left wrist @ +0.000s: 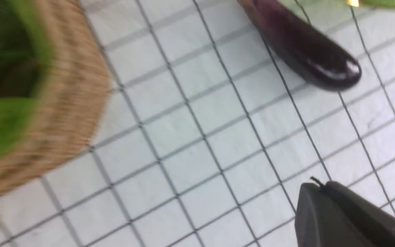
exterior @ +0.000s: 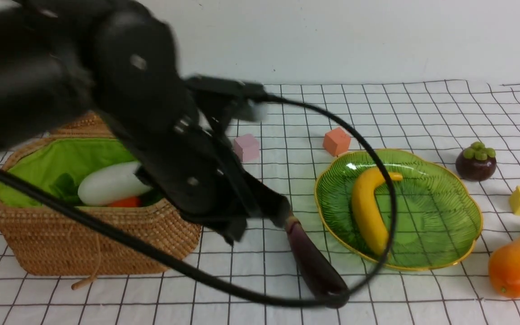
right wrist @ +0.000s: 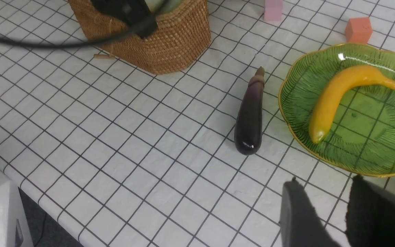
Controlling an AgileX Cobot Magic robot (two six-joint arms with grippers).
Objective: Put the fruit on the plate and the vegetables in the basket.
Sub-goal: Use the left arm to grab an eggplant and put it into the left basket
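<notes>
The eggplant (right wrist: 249, 116) lies on the checked cloth (right wrist: 115, 137) between the basket (right wrist: 170, 41) and the plate (right wrist: 365, 137), clear of both in the right wrist view, while the front view hides its stem end behind the blurred left arm (exterior: 129, 90). The left wrist view shows the left gripper (left wrist: 321, 187), its fingers pressed together on nothing, apart from the eggplant; the right gripper (right wrist: 324, 185) stands parted and empty near the plate's rim. The front view looks into the basket (white radish (exterior: 111, 183) over a sliver of carrot (exterior: 124, 203)) and reaches the mangosteen (exterior: 475, 161) and the whole mango (exterior: 519, 265) on the cloth beside the plate, where the banana (exterior: 368, 212) lies
</notes>
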